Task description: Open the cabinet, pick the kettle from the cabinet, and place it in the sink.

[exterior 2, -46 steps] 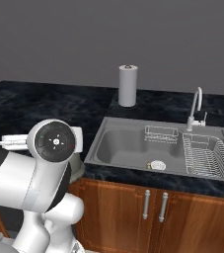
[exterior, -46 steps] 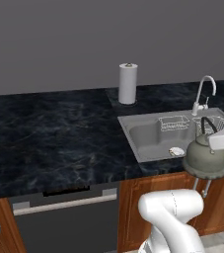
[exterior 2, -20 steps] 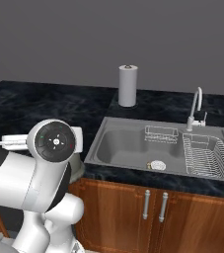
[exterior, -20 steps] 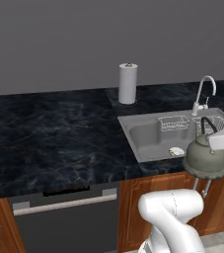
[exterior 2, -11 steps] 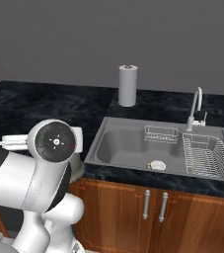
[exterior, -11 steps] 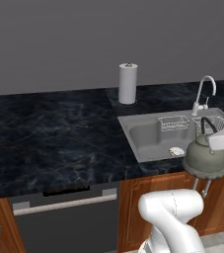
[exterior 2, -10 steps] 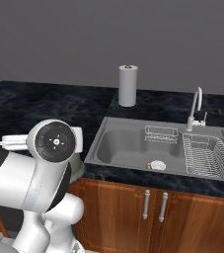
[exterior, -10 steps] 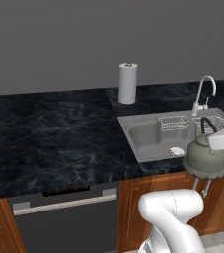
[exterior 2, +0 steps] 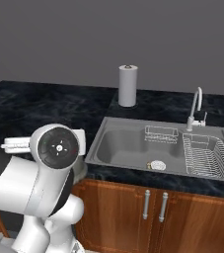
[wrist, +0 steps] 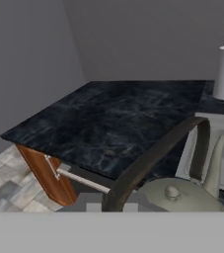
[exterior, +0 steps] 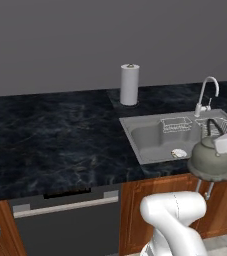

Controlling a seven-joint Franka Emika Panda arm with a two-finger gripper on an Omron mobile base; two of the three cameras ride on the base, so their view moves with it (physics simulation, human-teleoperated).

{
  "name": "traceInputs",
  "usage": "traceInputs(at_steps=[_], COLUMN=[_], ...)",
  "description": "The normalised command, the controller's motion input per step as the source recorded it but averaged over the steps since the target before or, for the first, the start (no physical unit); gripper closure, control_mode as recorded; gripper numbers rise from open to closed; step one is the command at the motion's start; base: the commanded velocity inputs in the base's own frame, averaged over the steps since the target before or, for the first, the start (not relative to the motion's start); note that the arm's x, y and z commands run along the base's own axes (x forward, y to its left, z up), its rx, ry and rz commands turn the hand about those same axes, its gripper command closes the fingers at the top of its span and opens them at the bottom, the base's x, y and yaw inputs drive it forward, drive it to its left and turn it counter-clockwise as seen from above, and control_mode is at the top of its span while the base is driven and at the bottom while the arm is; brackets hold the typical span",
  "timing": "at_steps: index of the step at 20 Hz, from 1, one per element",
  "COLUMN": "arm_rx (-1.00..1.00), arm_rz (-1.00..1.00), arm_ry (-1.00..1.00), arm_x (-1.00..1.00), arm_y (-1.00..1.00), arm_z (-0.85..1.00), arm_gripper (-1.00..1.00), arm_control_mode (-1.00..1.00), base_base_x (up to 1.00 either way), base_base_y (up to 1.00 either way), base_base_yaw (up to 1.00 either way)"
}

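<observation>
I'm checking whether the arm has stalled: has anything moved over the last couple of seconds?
The arm and kettle have shifted slightly. The kettle still hangs by its handle from the shut gripper, in front of the counter edge beside the sink, not yet in the basin. The paper-towel roll stands as before.

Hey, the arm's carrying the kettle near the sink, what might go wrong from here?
The kettle hangs by its thin handle from the shut gripper, so it could swing or slip. It sits in front of the counter edge, outside the sink; a low move inward may hit the rim. The wire dish rack and faucet crowd the basin's right side.
</observation>
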Motion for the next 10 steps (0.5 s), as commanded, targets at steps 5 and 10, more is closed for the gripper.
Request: traceInputs(at_steps=[5,10], arm_rx=[0.03,0.13], arm_rz=[-0.02,0.02], arm_ry=[0.17,0.16], arm_x=[0.12,0.26], arm_y=[-0.17,-0.18], arm_z=[0.04,0.1], arm_gripper=[1.0,1.0], arm_control_mode=[-1.0,-1.0], base_base_x=[0.0,0.0], base_base_y=[0.0,0.0], base_base_yaw=[0.0,0.0])
